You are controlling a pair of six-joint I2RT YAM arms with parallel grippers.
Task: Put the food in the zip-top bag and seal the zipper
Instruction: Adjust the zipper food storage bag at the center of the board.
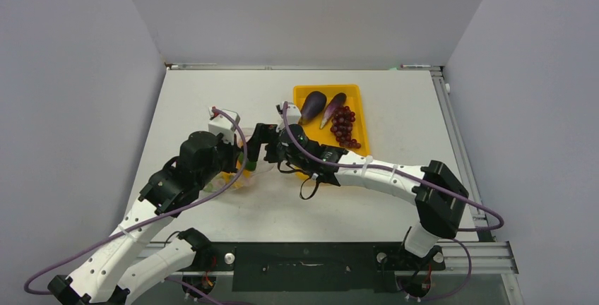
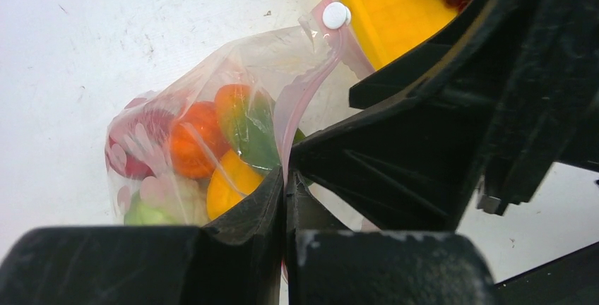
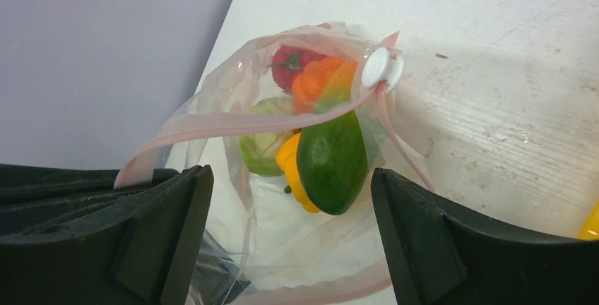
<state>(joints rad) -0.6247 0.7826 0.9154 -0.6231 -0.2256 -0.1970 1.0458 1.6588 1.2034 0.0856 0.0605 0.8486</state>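
The clear zip-top bag [image 3: 311, 234] stands open-mouthed on the table between both grippers. Inside it lie a red tomato [image 3: 288, 65], an orange pepper [image 3: 318, 82], a yellow pepper [image 3: 288, 158] and a green piece [image 3: 332, 160]. My left gripper [image 2: 285, 178] is shut on the pink zipper [image 2: 311, 86] at the bag's mouth edge, below the white slider [image 2: 335, 15]. My right gripper [image 3: 291, 206] hangs open over the mouth, with nothing held between its fingers. Two dark purple eggplants [image 1: 312, 106] and purple-red grapes [image 1: 342, 127] lie in the yellow tray [image 1: 357, 100].
The yellow tray sits just behind and to the right of the bag, its edge [image 2: 395, 15] close to the slider. Both arms crowd together over the bag [image 1: 244, 176] at the table's middle. Grey walls bound the table on the left, back and right.
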